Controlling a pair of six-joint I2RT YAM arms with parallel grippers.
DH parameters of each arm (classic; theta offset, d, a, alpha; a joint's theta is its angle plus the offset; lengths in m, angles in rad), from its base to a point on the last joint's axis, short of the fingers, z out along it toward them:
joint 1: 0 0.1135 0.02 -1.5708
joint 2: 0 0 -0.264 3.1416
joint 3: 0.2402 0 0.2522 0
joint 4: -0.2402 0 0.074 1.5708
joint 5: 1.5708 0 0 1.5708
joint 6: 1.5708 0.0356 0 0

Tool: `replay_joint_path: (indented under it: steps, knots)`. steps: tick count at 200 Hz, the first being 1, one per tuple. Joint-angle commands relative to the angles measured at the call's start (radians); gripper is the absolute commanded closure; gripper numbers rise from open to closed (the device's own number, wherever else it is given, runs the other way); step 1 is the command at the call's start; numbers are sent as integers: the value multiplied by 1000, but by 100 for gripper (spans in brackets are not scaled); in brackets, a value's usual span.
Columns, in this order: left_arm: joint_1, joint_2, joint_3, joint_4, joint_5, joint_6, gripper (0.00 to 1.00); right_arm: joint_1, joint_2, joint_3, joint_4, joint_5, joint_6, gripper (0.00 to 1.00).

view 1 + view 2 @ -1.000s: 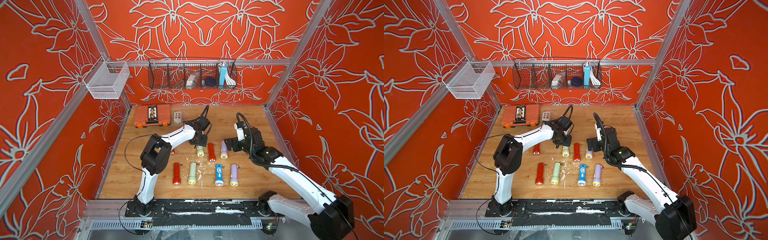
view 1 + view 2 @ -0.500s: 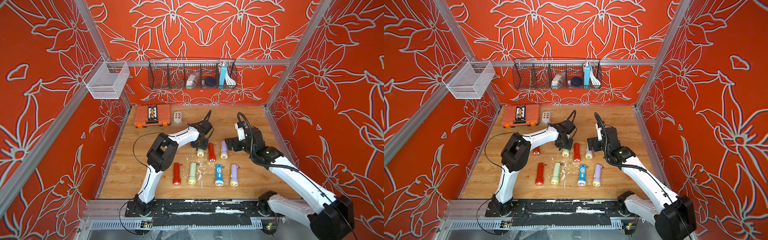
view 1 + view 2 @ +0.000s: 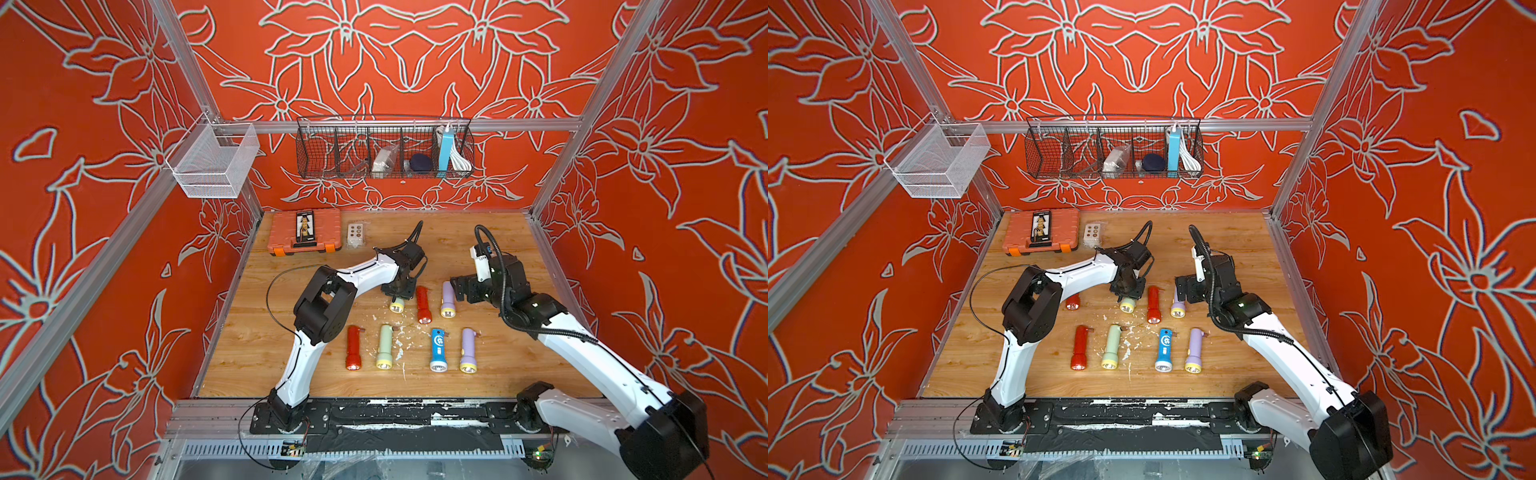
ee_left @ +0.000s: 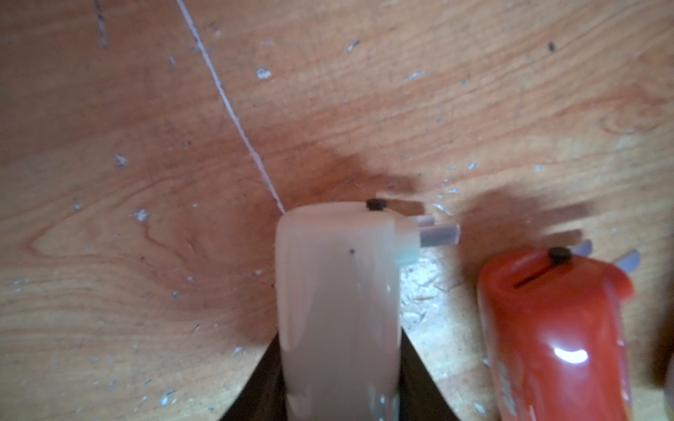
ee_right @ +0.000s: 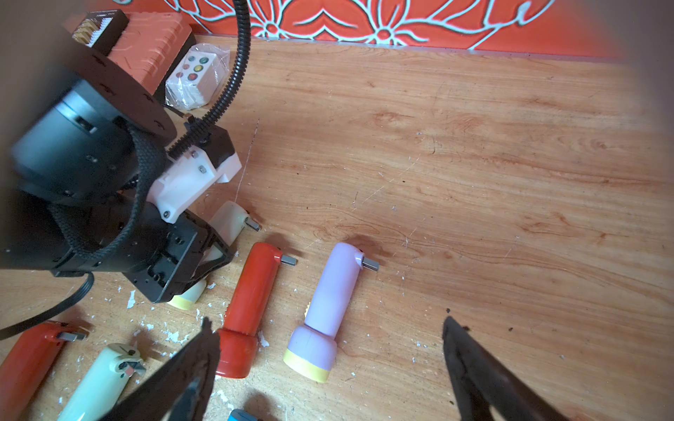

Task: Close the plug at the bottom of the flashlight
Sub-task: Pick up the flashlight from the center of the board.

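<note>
A pale cream flashlight (image 4: 335,310) lies in the back row on the wooden table, yellow head (image 3: 397,306) toward the front. My left gripper (image 4: 337,364) is shut on its body from both sides. The plug (image 4: 439,233) sticks out sideways at the flashlight's rear end, its metal prongs showing. In both top views the left gripper (image 3: 401,286) hides most of the body. My right gripper (image 5: 330,342) hangs open, nothing in it, just above a purple flashlight (image 5: 332,291) two places right of the cream one.
A red flashlight (image 3: 422,303) lies between the cream and purple ones. The front row holds red (image 3: 353,347), pale green (image 3: 384,345), blue (image 3: 438,347) and purple (image 3: 468,349) flashlights. An orange case (image 3: 305,232) and a wrapped remote (image 3: 356,235) sit at the back left.
My left gripper has come down over the cream flashlight and shut on it, and the left elbow has swung right. The right arm has stayed still.
</note>
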Motion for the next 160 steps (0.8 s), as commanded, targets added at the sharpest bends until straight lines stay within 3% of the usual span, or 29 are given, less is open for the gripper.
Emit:
replay_joint_path:
  steps: [1,8,76,112,129,160]
  knots:
    - [-5,-28,-8,0,-23,31,93,-5,3,29,-1,-17,9,2]
    - [-2,-47,-4,-1,-31,41,100,-6,8,36,0,-17,10,2]
    - [40,-348,-92,135,-59,154,100,-7,50,102,77,-102,4,2]
    - [40,-548,-288,382,-4,320,100,-7,56,110,153,-136,-70,2]
    - [44,-646,-399,508,-40,319,100,-7,59,121,167,-135,-85,2]
    - [96,-794,-543,669,83,295,100,-7,71,133,217,-230,-119,2]
